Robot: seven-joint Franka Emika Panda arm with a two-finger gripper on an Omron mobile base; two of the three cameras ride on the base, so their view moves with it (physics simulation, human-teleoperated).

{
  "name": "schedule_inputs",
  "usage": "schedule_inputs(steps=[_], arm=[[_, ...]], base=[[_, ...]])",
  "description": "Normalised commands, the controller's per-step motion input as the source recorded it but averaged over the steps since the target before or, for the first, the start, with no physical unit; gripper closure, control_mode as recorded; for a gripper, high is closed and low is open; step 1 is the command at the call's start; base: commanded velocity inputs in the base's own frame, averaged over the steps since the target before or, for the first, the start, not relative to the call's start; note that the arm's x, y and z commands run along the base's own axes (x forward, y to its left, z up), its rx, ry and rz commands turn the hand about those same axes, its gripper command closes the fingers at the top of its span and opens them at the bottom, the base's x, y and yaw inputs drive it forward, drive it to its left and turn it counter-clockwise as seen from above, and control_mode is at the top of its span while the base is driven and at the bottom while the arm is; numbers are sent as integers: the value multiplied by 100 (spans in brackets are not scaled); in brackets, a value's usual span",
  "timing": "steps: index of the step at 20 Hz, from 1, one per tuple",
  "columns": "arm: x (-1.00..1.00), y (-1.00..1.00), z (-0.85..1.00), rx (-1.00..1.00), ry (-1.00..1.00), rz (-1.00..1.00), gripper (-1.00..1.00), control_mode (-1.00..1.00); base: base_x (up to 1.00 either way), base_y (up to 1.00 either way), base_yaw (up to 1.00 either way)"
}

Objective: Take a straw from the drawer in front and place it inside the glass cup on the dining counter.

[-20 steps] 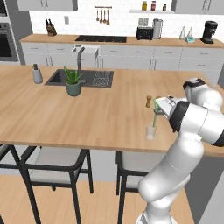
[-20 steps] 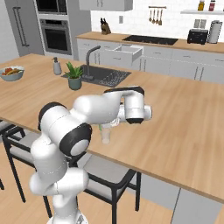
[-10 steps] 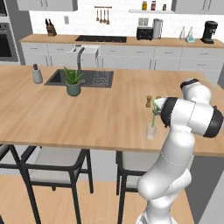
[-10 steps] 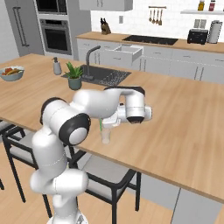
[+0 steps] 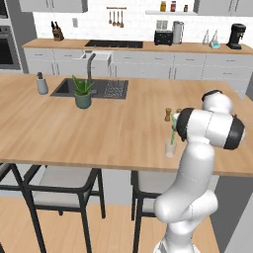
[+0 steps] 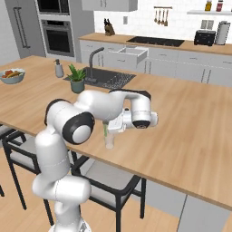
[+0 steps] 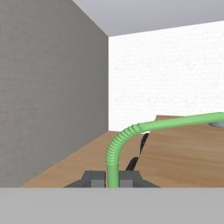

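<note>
Gripper point(image 7: 113, 177) pinches the straw point(image 7: 131, 135) between its two fingers. Straw stands with its lower end in the glass cup point(image 5: 170, 149), which sits near the front edge of the dining counter point(image 5: 74, 133), just beside the arm.

Glossy white rounded arm point(image 5: 195, 163) segments (dark grey joint caps)

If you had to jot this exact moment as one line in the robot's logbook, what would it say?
gripper: shut on straw | straw: lower end at glass cup | glass cup: upright on dining counter, near its front edge | release: not yet
</note>
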Motion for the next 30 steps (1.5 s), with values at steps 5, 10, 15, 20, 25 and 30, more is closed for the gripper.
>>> schedule_inputs(steps=[5, 10, 15, 20, 25, 30], arm=[[8, 0, 0, 0, 0, 0, 100, -100], [12, 0, -4, 0, -1, 0, 100, -100], [6, -5, -13, 0, -3, 0, 100, -100], [0, -10, -12, 0, -4, 0, 100, -100], [1, -8, -10, 0, -4, 0, 100, -100], [3, -3, -12, 0, -1, 0, 100, -100]], base=[[0, 0, 0], [0, 0, 0], [0, 0, 0], [0, 0, 0], [0, 0, 0], [0, 0, 0]])
